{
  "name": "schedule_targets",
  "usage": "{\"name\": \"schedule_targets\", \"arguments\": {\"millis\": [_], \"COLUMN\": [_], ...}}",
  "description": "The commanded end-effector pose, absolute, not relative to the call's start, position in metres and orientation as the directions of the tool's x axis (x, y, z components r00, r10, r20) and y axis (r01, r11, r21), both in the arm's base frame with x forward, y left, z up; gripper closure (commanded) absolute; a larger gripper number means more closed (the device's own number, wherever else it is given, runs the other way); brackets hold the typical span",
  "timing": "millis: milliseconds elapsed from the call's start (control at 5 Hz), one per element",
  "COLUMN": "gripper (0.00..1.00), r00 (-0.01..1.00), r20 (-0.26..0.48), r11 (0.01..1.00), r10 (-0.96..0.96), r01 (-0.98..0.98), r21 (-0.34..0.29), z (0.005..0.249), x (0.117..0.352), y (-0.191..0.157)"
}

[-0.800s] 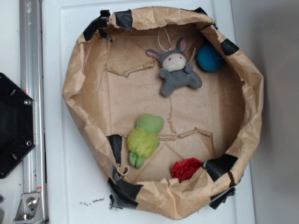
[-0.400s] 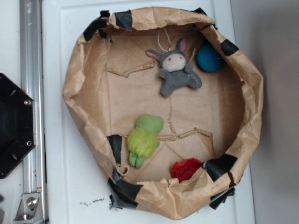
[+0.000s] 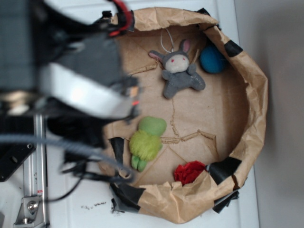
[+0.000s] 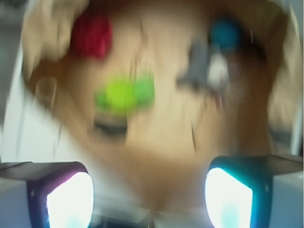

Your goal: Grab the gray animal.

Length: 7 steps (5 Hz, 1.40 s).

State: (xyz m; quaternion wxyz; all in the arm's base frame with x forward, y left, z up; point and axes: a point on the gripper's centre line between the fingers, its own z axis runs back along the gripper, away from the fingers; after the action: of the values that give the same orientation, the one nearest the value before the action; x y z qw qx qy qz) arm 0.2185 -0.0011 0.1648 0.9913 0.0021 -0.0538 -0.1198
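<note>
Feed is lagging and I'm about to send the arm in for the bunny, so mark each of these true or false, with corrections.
1. The gray animal lies free inside the paper basket. True.
2. The gripper is shut on it. False: the jaws stand apart with nothing between them.
3. A blue ball sits beside the gray animal. True.
4. The green plush toy lies on top of the gray animal. False: they are well apart.

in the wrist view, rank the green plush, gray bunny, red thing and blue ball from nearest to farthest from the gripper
The wrist view is blurred, so this is a rough order from the gripper:
1. green plush toy, centre-left, lowest in frame.
2. gray animal, to the right.
3 and 4. red crumpled object, upper left, and blue ball, upper right: too close to call.
</note>
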Motion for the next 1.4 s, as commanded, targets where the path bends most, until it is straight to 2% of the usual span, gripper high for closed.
{"name": "schedule_targets", "arguments": {"millis": [0, 200, 600, 1000, 1200], "gripper": [0.0, 0.0, 0.0, 0.0, 0.0], "r00": [0.892, 0.838, 0.835, 0.813, 0.818], "r20": [0.139, 0.11, 0.074, 0.064, 0.035], "r11": [0.892, 0.832, 0.829, 0.807, 0.803], "r10": [-0.43, -0.534, -0.546, -0.578, -0.574], "r01": [0.396, 0.498, 0.525, 0.559, 0.554], "r21": [0.216, 0.245, 0.193, 0.19, 0.219], "z": [0.103, 0.082, 0.076, 0.065, 0.057], "x": [0.277, 0.283, 0.294, 0.308, 0.306], "y": [0.002, 0.016, 0.058, 0.059, 0.073]}}
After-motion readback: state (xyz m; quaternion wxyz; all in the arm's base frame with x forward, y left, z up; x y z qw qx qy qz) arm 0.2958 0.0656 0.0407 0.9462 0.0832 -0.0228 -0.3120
